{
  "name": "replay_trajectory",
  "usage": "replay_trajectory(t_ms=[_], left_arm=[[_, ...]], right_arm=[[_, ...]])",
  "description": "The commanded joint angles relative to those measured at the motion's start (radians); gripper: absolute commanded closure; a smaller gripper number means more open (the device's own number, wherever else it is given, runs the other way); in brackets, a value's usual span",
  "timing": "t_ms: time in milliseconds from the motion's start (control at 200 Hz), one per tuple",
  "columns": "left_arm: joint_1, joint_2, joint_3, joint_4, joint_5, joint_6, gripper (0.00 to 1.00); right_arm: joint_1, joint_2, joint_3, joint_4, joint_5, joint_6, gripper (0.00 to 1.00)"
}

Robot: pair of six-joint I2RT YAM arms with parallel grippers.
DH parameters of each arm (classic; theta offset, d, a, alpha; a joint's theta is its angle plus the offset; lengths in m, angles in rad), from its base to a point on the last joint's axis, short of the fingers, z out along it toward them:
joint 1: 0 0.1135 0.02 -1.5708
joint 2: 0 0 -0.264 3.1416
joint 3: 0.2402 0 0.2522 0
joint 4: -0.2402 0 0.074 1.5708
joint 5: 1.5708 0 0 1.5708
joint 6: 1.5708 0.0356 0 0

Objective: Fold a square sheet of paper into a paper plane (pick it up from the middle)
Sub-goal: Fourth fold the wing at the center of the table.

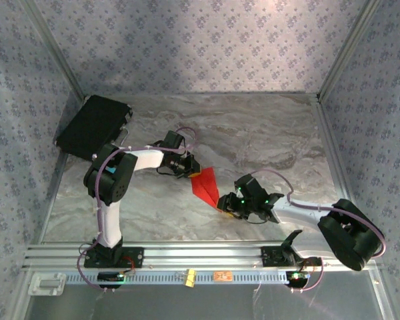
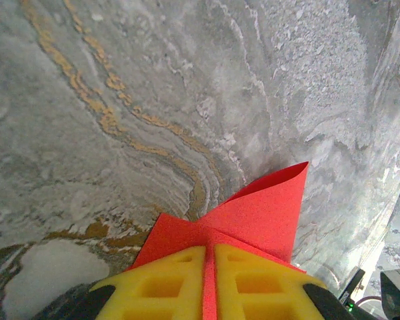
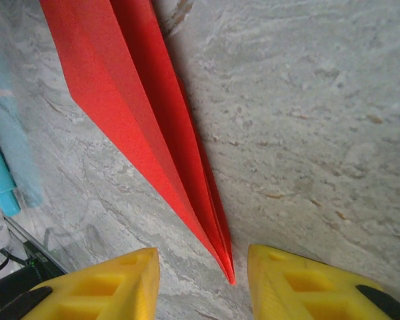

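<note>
the paper plane (image 1: 205, 185) sits mid-table, its wide end pinched tight in the left gripper (image 2: 210, 277); the right gripper (image 3: 201, 283) stands parted around the nose, holding nothing. the plane looks light, thin and easily creased, so grip the layered centre ridge

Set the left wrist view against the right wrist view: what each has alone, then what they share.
Left wrist: left gripper shut on the paper plane at its wide tail, one flap raised. Right wrist: right gripper open around the plane's pointed nose, not touching; a blue object at the edge. Both: the red plane and the marbled table.
</note>
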Motion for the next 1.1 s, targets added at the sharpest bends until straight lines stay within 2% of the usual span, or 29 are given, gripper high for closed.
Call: replay_trajectory(t_ms=[0, 280, 835, 1099], left_arm=[[0.016, 0.009, -0.021, -0.08, -0.069, 0.013, 0.87], [0.014, 0.007, -0.029, -0.071, -0.074, 0.009, 0.87], [0.015, 0.01, -0.029, -0.067, -0.068, 0.007, 0.87], [0.015, 0.01, -0.031, -0.063, -0.068, 0.005, 0.87]], right_arm=[[0.005, 0.001, -0.02, 0.026, -0.028, 0.014, 0.6], [0.005, 0.02, -0.019, 0.065, -0.042, 0.022, 0.64], [0.001, 0.023, -0.024, 0.044, -0.025, 0.034, 0.62], [-0.001, 0.031, -0.036, 0.069, -0.043, 0.045, 0.65]])
